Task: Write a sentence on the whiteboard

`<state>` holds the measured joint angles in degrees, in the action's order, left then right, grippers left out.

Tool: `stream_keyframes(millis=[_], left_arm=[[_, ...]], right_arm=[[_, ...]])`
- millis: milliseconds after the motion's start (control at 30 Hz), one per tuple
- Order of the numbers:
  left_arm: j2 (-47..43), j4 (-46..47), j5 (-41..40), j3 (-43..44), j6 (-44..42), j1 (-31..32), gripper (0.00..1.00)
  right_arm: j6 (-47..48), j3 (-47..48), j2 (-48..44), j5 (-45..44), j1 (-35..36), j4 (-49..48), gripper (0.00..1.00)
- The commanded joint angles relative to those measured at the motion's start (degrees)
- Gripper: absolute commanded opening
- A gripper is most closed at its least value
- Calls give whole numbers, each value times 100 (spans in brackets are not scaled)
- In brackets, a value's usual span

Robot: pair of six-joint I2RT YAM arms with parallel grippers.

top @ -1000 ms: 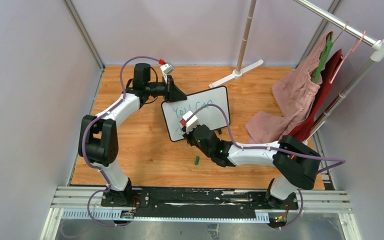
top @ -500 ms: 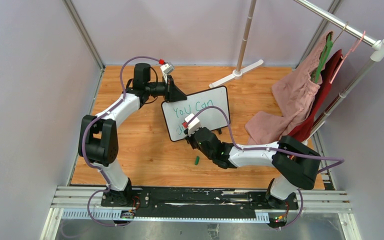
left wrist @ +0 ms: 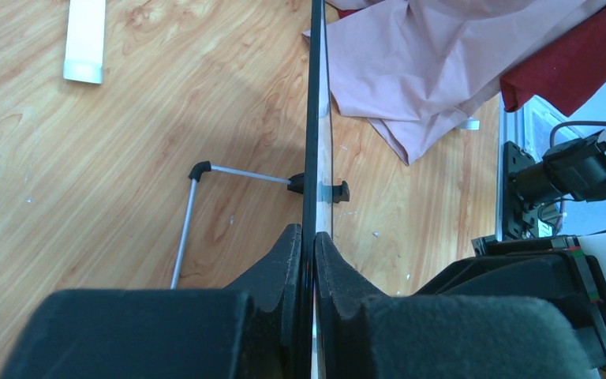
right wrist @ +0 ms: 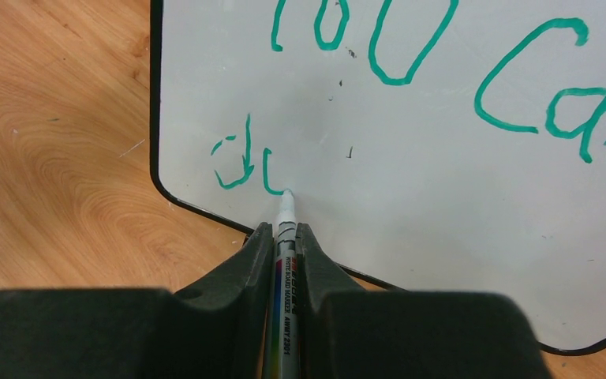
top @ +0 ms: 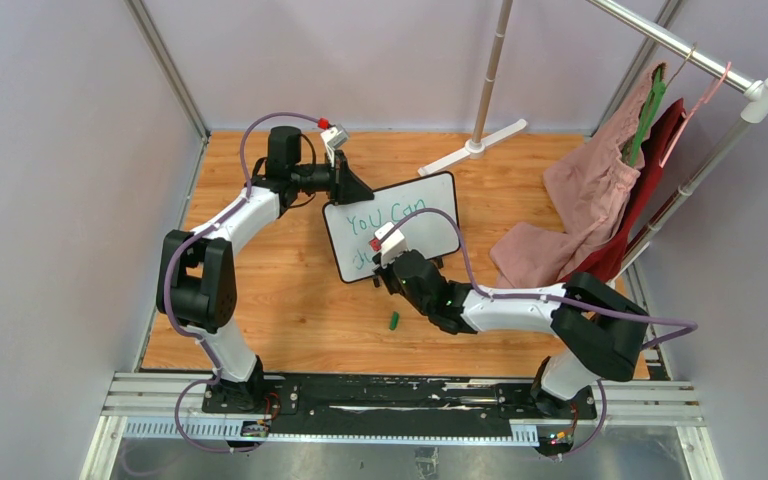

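The whiteboard (top: 400,225) stands tilted on the wooden floor. My left gripper (top: 352,186) is shut on its upper left edge; in the left wrist view the board's edge (left wrist: 314,118) runs between the pads. Green words "You Can" (top: 387,213) fill the top line. My right gripper (top: 385,268) is shut on a marker (right wrist: 284,237) whose tip touches the board's lower left. The second line (right wrist: 245,162) shows a "J" and the start of another letter.
A green marker cap (top: 394,321) lies on the floor in front of the board. A pink cloth (top: 575,215) and a red one (top: 650,180) hang from a rack at the right. A white stand base (top: 472,148) sits behind the board.
My right gripper has shifted a little to the right along the board's lower left, and a new green stroke shows there. The left arm has not moved.
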<state>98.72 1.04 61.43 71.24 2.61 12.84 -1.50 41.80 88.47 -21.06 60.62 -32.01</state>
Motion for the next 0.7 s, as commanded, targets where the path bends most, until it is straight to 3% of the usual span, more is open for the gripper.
stream_keyframes(millis=[0, 667], left_arm=[[-159, -130, -68, -128, 11, 69, 0], [-144, -130, -80, -132, 5, 96, 0]], right_arm=[[77, 39, -110, -340, -197, 45, 0], [123, 412, 12, -118, -209, 97, 0]])
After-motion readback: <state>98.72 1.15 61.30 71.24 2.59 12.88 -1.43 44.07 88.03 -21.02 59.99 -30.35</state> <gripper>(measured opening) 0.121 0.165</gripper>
